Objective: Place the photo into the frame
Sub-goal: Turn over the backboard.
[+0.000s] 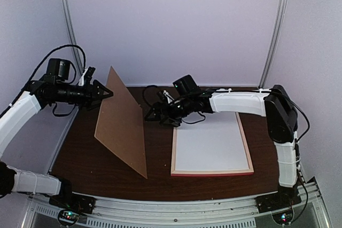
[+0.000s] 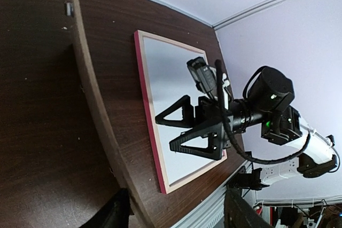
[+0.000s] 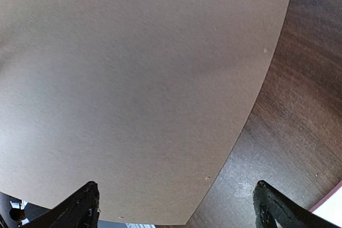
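On the dark brown wooden table (image 1: 85,158), right of centre, we see the large thin rectangular frame (image 1: 212,173) lying flat, its near edge pink and its side edges pale wood. A plain white sheet (image 1: 211,142) fills it from edge to edge; we cannot tell whether this is the photo turned face down, since no view shows a printed side.

To the left of the frame a brown hardboard backing panel (image 1: 120,124) stands on one edge, tilted. Its near lower corner is just beside the frame's near left corner but apart from it, and its upper edge is at the far left.

The left pincer (image 1: 108,93) is at that upper edge with its jaws spread. In its wrist view the panel's thin edge runs between the two fingers (image 2: 115,214), close to one of them; we cannot tell whether it touches.

The right arm reaches across the frame's far edge. The right pincer (image 2: 164,131) hangs over the table between the frame's far left corner and the panel, facing the panel's broad side. Its black fingers (image 3: 85,204) are spread wide and hold nothing.
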Motion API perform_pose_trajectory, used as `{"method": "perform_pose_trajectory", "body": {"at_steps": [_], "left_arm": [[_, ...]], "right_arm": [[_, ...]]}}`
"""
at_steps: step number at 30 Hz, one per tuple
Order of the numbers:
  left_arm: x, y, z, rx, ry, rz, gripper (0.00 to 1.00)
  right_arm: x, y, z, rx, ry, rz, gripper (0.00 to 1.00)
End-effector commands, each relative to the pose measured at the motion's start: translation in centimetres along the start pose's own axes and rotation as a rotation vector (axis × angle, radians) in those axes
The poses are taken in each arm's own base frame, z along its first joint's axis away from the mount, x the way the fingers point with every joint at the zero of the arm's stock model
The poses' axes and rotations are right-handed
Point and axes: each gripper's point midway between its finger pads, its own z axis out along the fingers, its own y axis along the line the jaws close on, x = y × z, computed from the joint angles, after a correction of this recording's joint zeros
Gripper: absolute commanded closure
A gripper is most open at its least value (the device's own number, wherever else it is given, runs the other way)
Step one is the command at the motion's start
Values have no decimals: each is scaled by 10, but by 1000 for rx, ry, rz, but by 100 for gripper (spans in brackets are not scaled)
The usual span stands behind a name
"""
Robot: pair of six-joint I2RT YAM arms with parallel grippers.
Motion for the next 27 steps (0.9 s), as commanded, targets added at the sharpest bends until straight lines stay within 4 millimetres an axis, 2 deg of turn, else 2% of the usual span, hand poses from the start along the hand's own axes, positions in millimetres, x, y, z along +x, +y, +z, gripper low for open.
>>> {"method": "perform_pose_trajectory", "body": {"at_steps": [1,8,14,20,27], "left_arm": [[-15,-35,5,77,-40,94,38],[-10,-59,20,124,-1,147,36],[-2,-69,26,165,18,180,35],[3,-79,30,223,34,209,34],[16,-91,44,262,99,245,34]], "right_arm": [[-30,40,-33,-14,-76,-56,0],[-57,89,-55,-107,-131,-78,0],[-72,112,-57,-195,-155,-55,0],[-84,126,-57,-237,-168,-35,1],[-90,131,-61,-221,-174,-44,1]]}}
